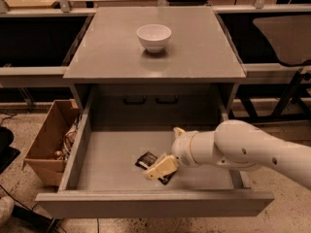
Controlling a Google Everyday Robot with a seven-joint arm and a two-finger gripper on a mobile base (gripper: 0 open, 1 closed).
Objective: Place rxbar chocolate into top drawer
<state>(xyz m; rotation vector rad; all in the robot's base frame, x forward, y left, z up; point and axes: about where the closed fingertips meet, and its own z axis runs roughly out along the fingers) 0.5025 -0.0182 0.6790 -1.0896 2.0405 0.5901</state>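
The rxbar chocolate, a dark wrapper with pale patches, lies flat on the floor of the open grey top drawer, near the middle front. My gripper is inside the drawer just right of the bar. Its fingers are spread open: one cream finger lies over the bar's right end, the other points up toward the back. The white arm comes in from the right over the drawer's side wall. Part of the bar is hidden under the lower finger.
A white bowl stands on the grey cabinet top. A brown cardboard box with clutter sits on the floor left of the drawer. Dark shelving flanks the cabinet on both sides.
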